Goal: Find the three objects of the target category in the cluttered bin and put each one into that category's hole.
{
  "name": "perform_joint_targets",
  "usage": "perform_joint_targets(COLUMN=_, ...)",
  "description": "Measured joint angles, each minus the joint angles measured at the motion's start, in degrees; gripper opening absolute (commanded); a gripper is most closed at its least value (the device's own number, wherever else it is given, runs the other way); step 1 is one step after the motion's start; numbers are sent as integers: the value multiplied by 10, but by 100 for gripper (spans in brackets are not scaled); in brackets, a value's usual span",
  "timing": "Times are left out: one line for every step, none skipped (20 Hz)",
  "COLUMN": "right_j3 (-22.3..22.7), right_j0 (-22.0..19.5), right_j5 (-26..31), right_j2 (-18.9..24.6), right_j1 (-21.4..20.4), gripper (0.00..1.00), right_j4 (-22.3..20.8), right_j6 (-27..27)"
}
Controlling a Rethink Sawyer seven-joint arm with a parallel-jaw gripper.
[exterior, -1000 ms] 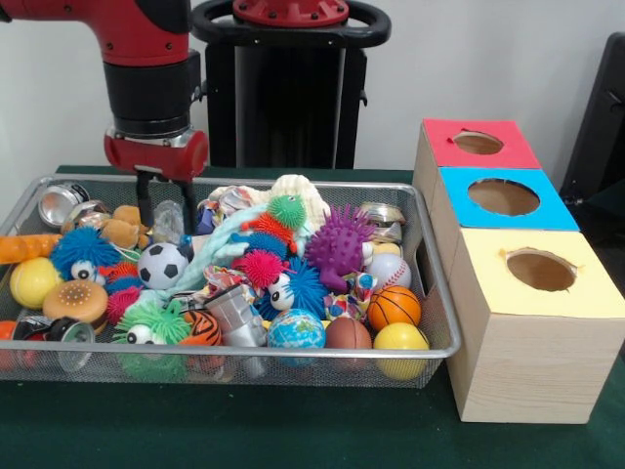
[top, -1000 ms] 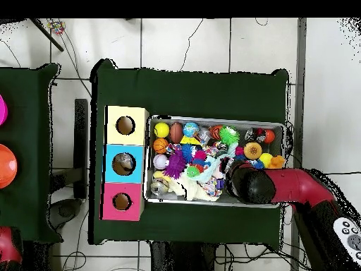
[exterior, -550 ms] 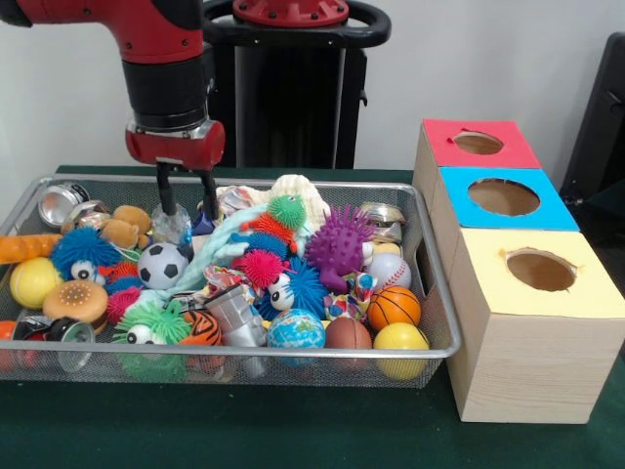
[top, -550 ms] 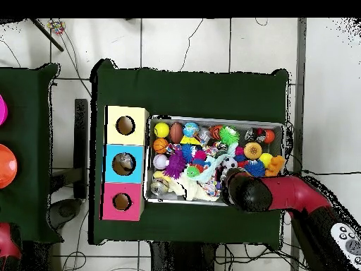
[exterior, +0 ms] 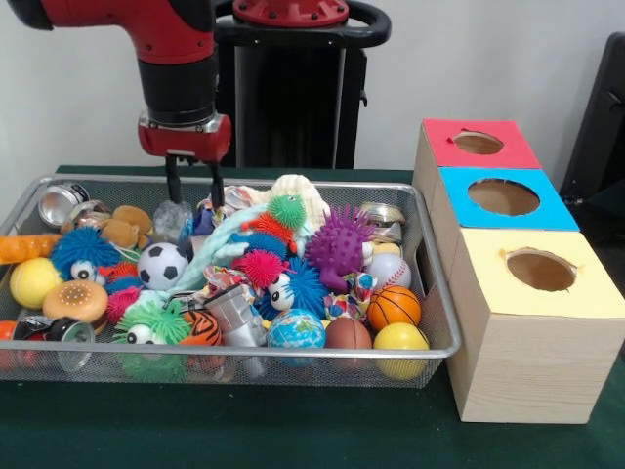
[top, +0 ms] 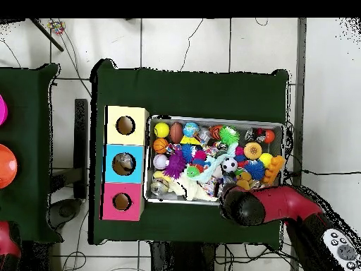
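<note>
Wire-mesh bin, silver, sitting on the green-covered table and holding a dense heap of small toys. Along its front rim, left to right in the front view: a green spiky creature with one eye, a tiger-striped ball, a crumpled silver can, a globe ball, a brown football and a yellow ball. Behind these an orange basketball is resting just beside a white baseball; a purple spiky ball is sitting near the heap's middle, with a pink spiky ball and a small green spiky ball to its left. A soccer ball is lying left of centre; further left are a blue fuzzy creature, a burger-shaped toy, another yellow ball, a plush bear and an open metal can in the far corner. Gripper, black-fingered on the red arm, is hanging over the bin's far edge with its fingers spread apart and nothing between them, the tips just above a clear crinkled wrapper. Three wooden boxes are standing in a row beside the bin: red-topped box, blue-topped box and yellow-topped box, each with a round hole in its lid.
</note>
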Motion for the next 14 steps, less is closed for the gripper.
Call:
perform_joint_targets(right_j3=3, right_j0=8, right_j5=-7, right_j2=-6, right_j1=-1, gripper=100, right_j4=-19, right_j6=0)
perform_joint_targets(right_j3=4, right_j0=14, right_j5=-13, right_j2=-11, right_j1=-1, gripper=100, right_j4=-34, right_j6=0)
perform_joint_targets(right_j3=6, right_j0=24, right_j5=-25, right_j2=-19, right_j1=-1, gripper=100, right_j4=-52, right_j6=0)
perform_joint_targets(right_j3=8, right_j0=34, right_j5=-36, right_j2=-26, right_j1=-2, gripper=100, right_j4=-70, right_j6=0)
perform_joint_targets(right_j3=10, right_j0=44, right_j5=-47, right_j2=-33, right_j1=-2, gripper=100, right_j4=-88, right_j6=0)
perform_joint_targets(right_j3=10, right_j0=51, right_j5=-57, right_j2=-39, right_j1=-2, gripper=100, right_j4=-99, right_j6=0)
perform_joint_targets(right_j3=10, right_j0=67, right_j5=-80, right_j2=-51, right_j1=-2, gripper=100, right_j4=-120, right_j6=0)
perform_joint_targets(right_j3=10, right_j0=74, right_j5=-90, right_j2=-57, right_j1=-2, gripper=100, right_j4=-129, right_j6=0)
perform_joint_targets(right_j3=10, right_j0=80, right_j5=-101, right_j2=-63, right_j1=-2, gripper=100, right_j4=-135, right_j6=0)
perform_joint_targets(right_j3=10, right_j0=93, right_j5=-122, right_j2=-77, right_j1=-2, gripper=100, right_j4=-147, right_j6=0)
perform_joint_targets(right_j3=10, right_j0=100, right_j5=-134, right_j2=-85, right_j1=-2, gripper=100, right_j4=-152, right_j6=0)
perform_joint_targets(right_j3=10, right_j0=106, right_j5=-142, right_j2=-92, right_j1=-2, gripper=100, right_j4=-155, right_j6=0)
perform_joint_targets(right_j3=10, right_j0=111, right_j5=-150, right_j2=-99, right_j1=-2, gripper=100, right_j4=-159, right_j6=0)
perform_joint_targets(right_j3=10, right_j0=122, right_j5=-164, right_j2=-112, right_j1=-2, gripper=100, right_j4=-162, right_j6=0)
